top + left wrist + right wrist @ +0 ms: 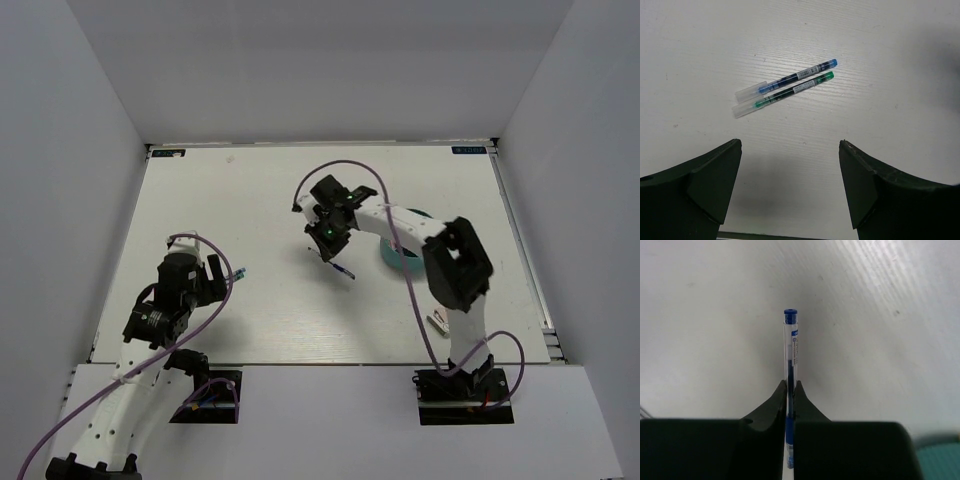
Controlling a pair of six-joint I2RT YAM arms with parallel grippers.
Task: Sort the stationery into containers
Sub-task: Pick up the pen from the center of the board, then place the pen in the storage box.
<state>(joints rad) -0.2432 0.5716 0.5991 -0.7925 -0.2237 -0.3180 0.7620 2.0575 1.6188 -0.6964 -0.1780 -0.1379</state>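
Note:
My right gripper (790, 385) is shut on a thin blue pen (791, 340) with a clear barrel, which sticks out past the fingertips. In the top view this gripper (327, 245) hangs over the table's middle with the pen (341, 268) pointing down-right, just left of the round teal organiser (408, 257), which my arm partly hides. My left gripper (790, 145) is open and empty. A blue pen (790, 77) and a green pen (785, 94) lie side by side on the table just ahead of it. They show as one small mark in the top view (238, 272).
A small pink-white block (438, 321) lies near the right arm's base. A corner of the teal organiser (940, 460) shows at the bottom right of the right wrist view. White walls enclose the white table (270, 200).

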